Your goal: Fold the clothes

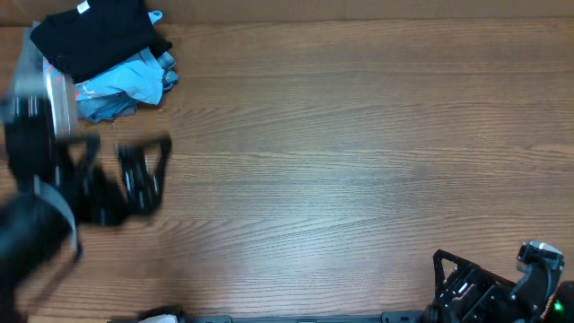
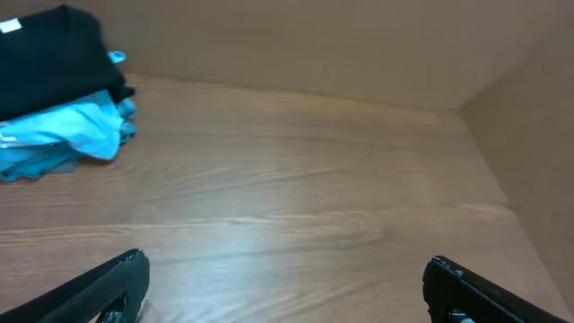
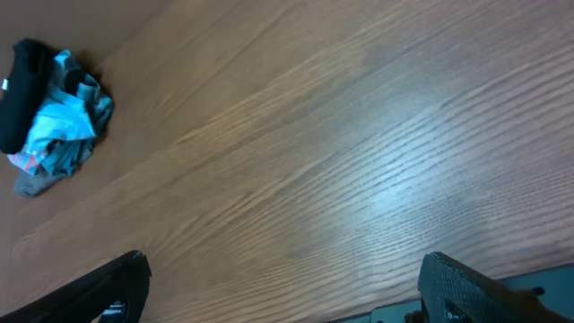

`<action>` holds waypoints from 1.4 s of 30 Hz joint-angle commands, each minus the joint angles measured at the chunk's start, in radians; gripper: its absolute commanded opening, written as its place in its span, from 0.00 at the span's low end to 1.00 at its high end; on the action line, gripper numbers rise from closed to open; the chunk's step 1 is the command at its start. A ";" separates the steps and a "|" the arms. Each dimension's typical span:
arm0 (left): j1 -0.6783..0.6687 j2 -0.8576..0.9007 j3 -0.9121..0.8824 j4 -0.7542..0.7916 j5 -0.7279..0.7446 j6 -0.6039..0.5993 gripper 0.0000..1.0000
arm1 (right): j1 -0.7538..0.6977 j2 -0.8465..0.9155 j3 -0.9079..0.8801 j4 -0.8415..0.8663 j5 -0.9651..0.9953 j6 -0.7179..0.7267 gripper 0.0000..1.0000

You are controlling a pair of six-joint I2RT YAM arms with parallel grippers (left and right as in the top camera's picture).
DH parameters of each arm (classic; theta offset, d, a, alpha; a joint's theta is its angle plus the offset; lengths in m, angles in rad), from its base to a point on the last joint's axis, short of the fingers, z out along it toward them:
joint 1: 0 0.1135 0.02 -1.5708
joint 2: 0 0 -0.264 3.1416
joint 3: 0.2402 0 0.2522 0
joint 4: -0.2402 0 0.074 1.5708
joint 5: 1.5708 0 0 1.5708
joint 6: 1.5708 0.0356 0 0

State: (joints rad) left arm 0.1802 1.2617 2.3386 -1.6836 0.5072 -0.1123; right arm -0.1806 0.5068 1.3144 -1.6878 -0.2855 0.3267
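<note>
The clothes, a black T-shirt (image 1: 94, 40) with a small white neck tag (image 1: 83, 9), lie bunched on top of a pile at the table's far left corner. The same black T-shirt (image 2: 54, 58) appears upper left in the left wrist view and far off as the black T-shirt (image 3: 22, 90) in the right wrist view. My left gripper (image 1: 121, 157) is blurred, a little in front of the pile, and the left gripper (image 2: 285, 269) is open over bare wood. My right gripper (image 1: 439, 285) stays at the near right edge; the right gripper (image 3: 282, 269) is open and holds nothing.
A light blue shirt (image 1: 126, 85) lies under the black one, with a grey garment (image 3: 36, 184) at the pile's edge. Cardboard-coloured walls (image 2: 359, 45) close off the wooden table (image 1: 341, 135) at the back and right.
</note>
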 commanded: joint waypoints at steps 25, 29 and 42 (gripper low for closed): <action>0.001 -0.462 -0.386 0.008 0.009 0.027 1.00 | 0.080 -0.006 -0.019 0.013 -0.005 0.018 1.00; 0.001 -0.462 -0.386 0.007 0.010 0.027 1.00 | 0.111 -0.006 -0.019 0.013 -0.005 0.018 1.00; 0.001 -0.462 -0.386 0.007 0.010 0.027 1.00 | 0.114 -0.009 -0.019 0.009 -0.005 0.018 1.00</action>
State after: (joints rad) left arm 0.1802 0.7986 1.9545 -1.6772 0.5262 -0.1013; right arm -0.0711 0.5064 1.2995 -1.6825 -0.2882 0.3401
